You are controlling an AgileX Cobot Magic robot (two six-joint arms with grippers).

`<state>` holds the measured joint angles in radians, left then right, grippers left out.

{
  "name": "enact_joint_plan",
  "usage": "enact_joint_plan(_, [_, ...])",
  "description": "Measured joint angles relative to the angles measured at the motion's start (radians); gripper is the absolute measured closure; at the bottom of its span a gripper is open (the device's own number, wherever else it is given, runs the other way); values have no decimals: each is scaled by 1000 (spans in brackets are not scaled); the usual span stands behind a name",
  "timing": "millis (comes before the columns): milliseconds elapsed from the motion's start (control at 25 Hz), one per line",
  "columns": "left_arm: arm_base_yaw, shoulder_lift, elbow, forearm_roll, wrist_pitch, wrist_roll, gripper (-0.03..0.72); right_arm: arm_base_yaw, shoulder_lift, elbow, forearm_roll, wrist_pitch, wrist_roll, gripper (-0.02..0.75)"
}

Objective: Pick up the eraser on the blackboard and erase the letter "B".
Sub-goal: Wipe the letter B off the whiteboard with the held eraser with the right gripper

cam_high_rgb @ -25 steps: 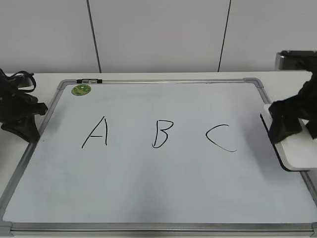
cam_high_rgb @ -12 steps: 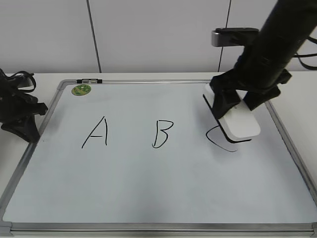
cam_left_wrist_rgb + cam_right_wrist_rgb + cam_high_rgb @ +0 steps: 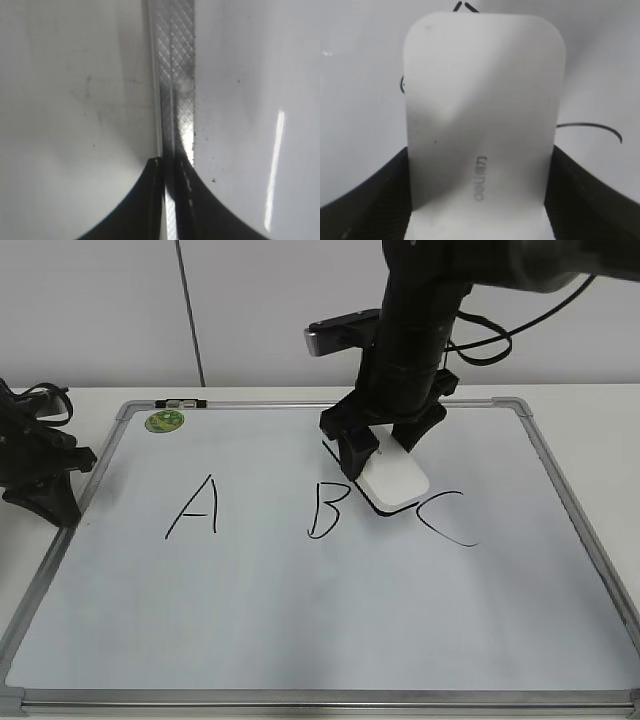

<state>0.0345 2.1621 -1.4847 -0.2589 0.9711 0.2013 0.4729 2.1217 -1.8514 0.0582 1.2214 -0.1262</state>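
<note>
My right gripper [image 3: 385, 445] is shut on the white eraser [image 3: 394, 480] and holds it low over the blackboard [image 3: 300, 600], between the letter "B" [image 3: 326, 510] and the black "C" [image 3: 447, 517]. The eraser's left edge is just right of the "B". In the right wrist view the eraser [image 3: 482, 115] fills the space between the two jaws [image 3: 480, 200], grey print on top. The black "A" [image 3: 194, 506] is at the left. My left gripper [image 3: 45, 495] rests at the board's left frame; in the left wrist view its jaws [image 3: 170, 167] are together over the frame strip [image 3: 176, 75].
A small round green sticker [image 3: 164, 421] sits in the board's far left corner. The right arm [image 3: 410, 330] stands tall over the board's far middle. The white table [image 3: 590, 405] shows around the board, and a wall is behind.
My right arm has carried the eraser from the board's right edge leftward, past the "C", to just right of the "B". The left arm has not moved.
</note>
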Motion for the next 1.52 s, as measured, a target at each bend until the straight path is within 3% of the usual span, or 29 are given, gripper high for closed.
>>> enact_joint_plan(720, [0, 0, -2, -2, 8, 0, 673, 38, 268, -222, -121, 3, 56, 185])
enact_joint_plan(1520, [0, 0, -4, -2, 10, 0, 673, 62, 302, -260, -156, 19, 60, 185])
